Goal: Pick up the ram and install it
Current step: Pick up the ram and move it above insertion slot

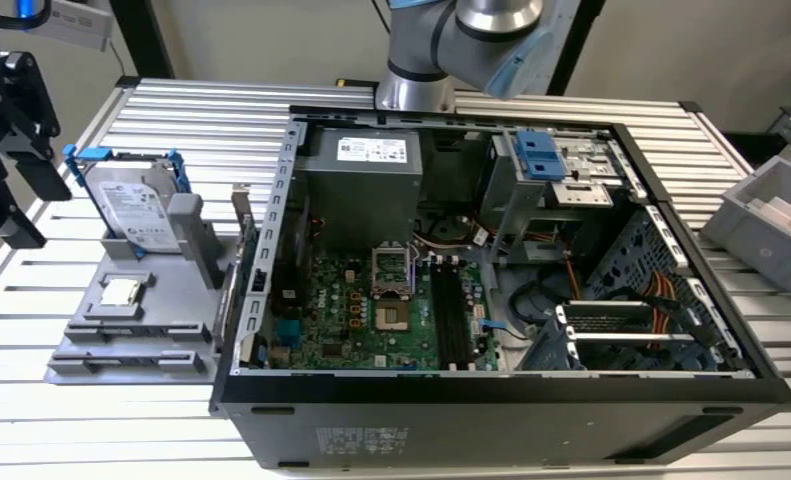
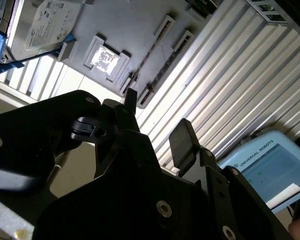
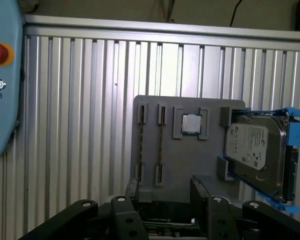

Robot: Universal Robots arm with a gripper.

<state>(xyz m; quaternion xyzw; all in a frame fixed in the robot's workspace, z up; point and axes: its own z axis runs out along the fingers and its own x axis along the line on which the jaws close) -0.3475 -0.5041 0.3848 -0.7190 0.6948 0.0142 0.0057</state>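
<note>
Open computer case: its long black motherboard slots appear unfilled, so installation is judged not done. Grey holder tray, beside the case, carries a hard drive and a processor chip. The gripper faces the tray without touching it, spread wide and holding nothing. The ram appears to stand on edge in the tray's brackets, next to the chip, and is not yet picked up.

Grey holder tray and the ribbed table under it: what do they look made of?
Grey flat holder tray: probably moulded or printed plastic, with a matte, uniform grey surface and blocky raised slot holders. Silver ribbed table: apparently aluminium profile with a satin finish, and its straight parallel grooves catch bright glare. Both are judged by look alone.
</note>
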